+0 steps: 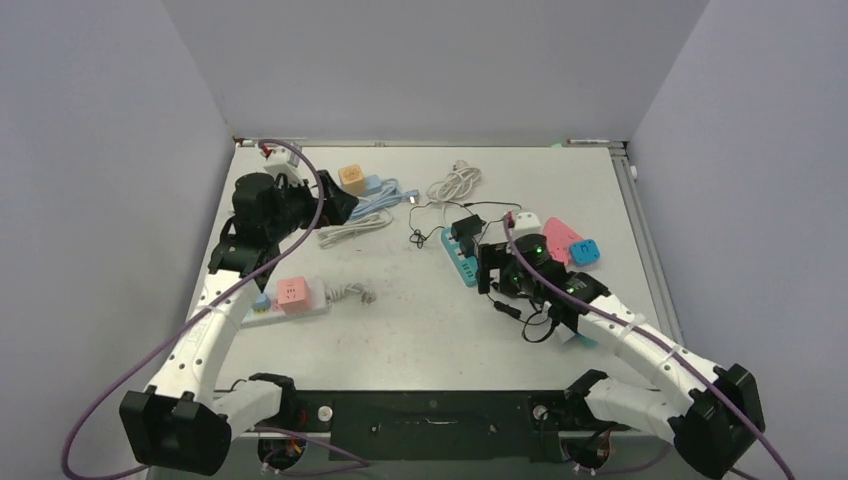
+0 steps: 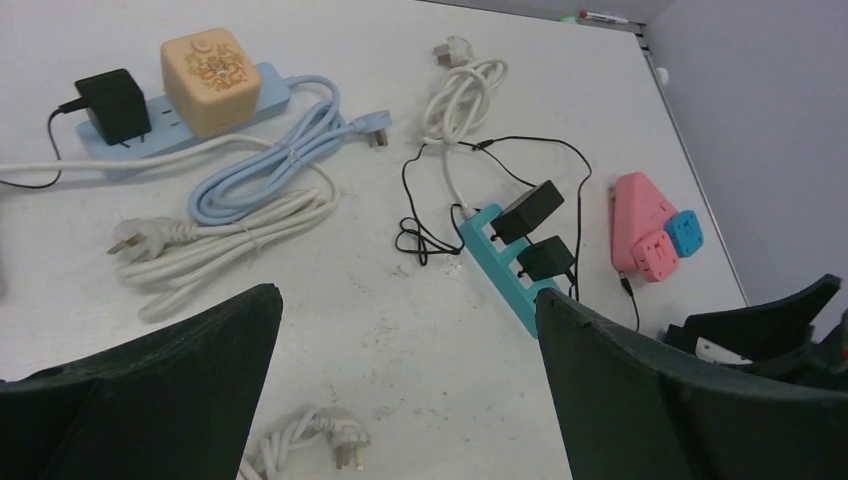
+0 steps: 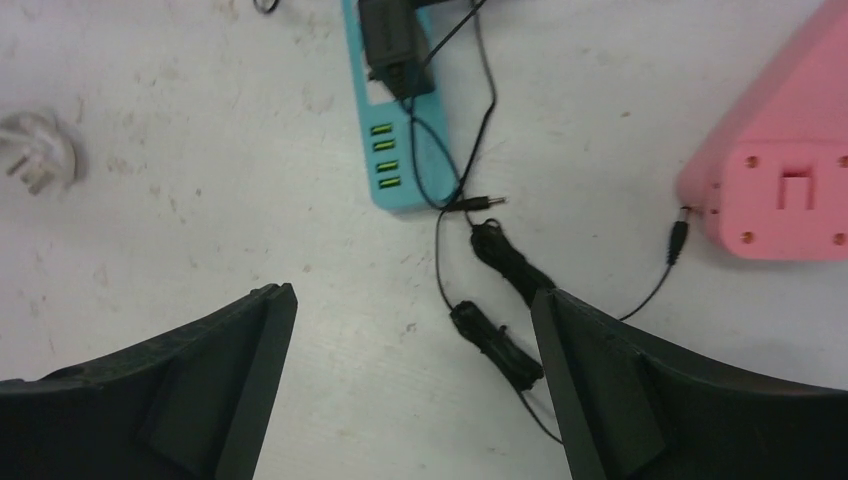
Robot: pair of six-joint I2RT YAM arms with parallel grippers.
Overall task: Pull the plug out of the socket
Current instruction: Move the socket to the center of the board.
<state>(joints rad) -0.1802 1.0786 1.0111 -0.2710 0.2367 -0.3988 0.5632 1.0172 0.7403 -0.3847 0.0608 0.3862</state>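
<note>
Teal power strip point(image 3: 362, 150), black plug point(image 3: 392, 35) seated, lay just ahead of right gripper point(image 3: 410, 292)
Its jaws stood wide and empty; the strip ran lengthwise away from them (left gripper point(image 2: 405, 295), likewise spread, sat well apart)

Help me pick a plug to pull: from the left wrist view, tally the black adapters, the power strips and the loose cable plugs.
Black adapters: 3
Power strips, light blue and teal: 2
Loose cable plugs: 4
Total: 9
</note>
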